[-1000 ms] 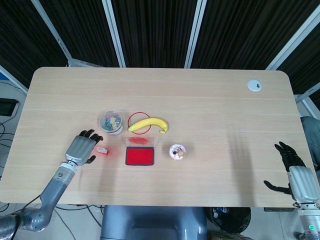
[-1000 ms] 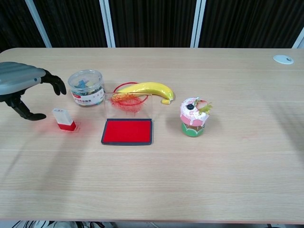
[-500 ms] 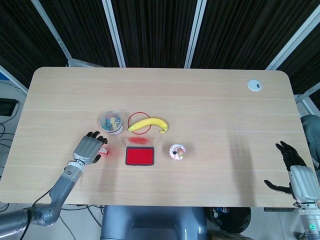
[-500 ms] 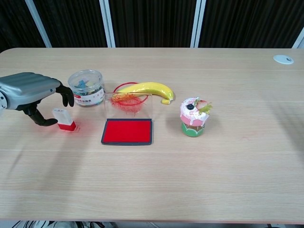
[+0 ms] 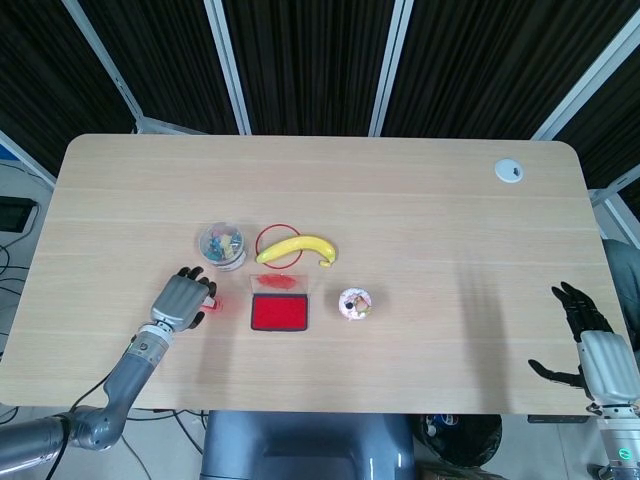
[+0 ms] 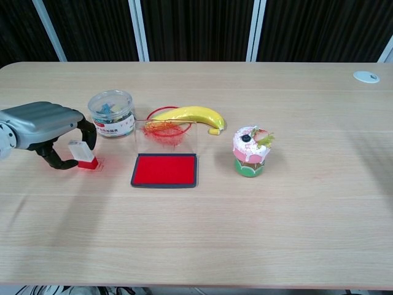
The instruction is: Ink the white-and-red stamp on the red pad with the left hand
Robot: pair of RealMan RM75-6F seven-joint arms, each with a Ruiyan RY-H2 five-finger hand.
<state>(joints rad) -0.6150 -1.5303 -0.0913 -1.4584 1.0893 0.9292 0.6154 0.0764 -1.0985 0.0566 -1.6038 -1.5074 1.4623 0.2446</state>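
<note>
Since a second ago our left hand has come down and now curls around the stamp, which stands upright near the table's left side. Fingers arch over the stamp's white top and the thumb hooks in on the near side; we cannot tell whether they are touching it yet, so the grasp looks begun, not finished. The stamp's red base is on the wood, so it is not lifted.

Just right of the stamp lies the pad, its clear lid standing open at the back, red surface exposed and ready. The short path between stamp and pad looks free. Further right stands a small cupcake toy, well off that path.

Behind the stamp sits a clear jar of clips, close to our knuckles, so a lift may brush it. Behind the pad lie a banana and a red ring.

Our right hand rests at the far right edge, fingers spread, holding nothing.
</note>
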